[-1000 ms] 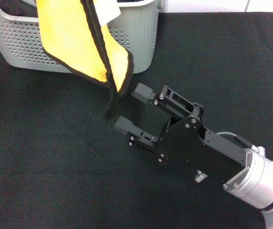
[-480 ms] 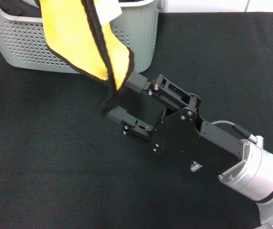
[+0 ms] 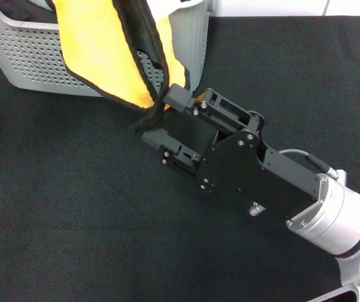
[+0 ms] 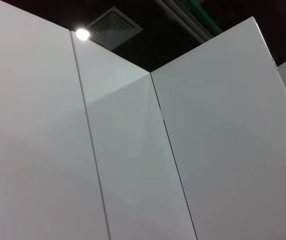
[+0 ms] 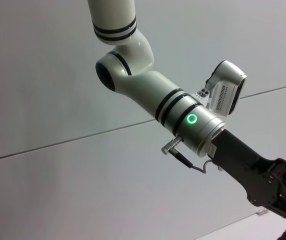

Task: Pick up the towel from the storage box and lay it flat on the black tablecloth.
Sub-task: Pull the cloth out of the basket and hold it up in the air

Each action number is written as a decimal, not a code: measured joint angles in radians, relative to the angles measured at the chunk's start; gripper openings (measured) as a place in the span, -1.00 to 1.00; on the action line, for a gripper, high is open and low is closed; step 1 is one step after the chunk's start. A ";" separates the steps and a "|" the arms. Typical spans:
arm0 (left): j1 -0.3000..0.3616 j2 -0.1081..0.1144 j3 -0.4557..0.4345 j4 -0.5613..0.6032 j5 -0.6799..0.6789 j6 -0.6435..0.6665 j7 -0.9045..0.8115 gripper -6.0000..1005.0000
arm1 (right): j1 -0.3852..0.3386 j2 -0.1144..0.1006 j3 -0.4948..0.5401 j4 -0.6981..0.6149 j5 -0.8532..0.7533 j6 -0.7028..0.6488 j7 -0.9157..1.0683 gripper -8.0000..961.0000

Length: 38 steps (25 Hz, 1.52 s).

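The towel (image 3: 114, 53) hangs above the storage box (image 3: 29, 60); the right end effector (image 3: 160, 116), fingers wide, straddles its dangling corner. Closing on only that thin edging risks a slip onto the black tablecloth (image 3: 73, 220) in a bunch. The left end effector (image 5: 278, 192) seems to hold the towel's top, though its fingers are hidden.

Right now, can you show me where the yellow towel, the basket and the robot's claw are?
towel (image 3: 98, 50), head view, on its yellow face.
storage box (image 3: 32, 63), head view, on its perforated side wall.
right gripper (image 3: 161, 119), head view, midway between its open fingertips.
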 joint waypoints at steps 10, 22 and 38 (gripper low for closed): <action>0.001 -0.001 0.002 0.000 -0.001 0.004 0.000 -0.91 | -0.011 0.000 -0.005 0.016 0.009 0.021 -0.018 0.27; -0.001 -0.001 0.002 0.000 -0.002 0.004 0.000 -0.91 | -0.005 0.000 -0.008 0.015 0.042 0.035 -0.082 0.27; -0.004 0.000 0.003 -0.014 -0.002 0.004 0.000 -0.91 | 0.012 0.000 -0.007 0.004 0.040 -0.054 -0.107 0.27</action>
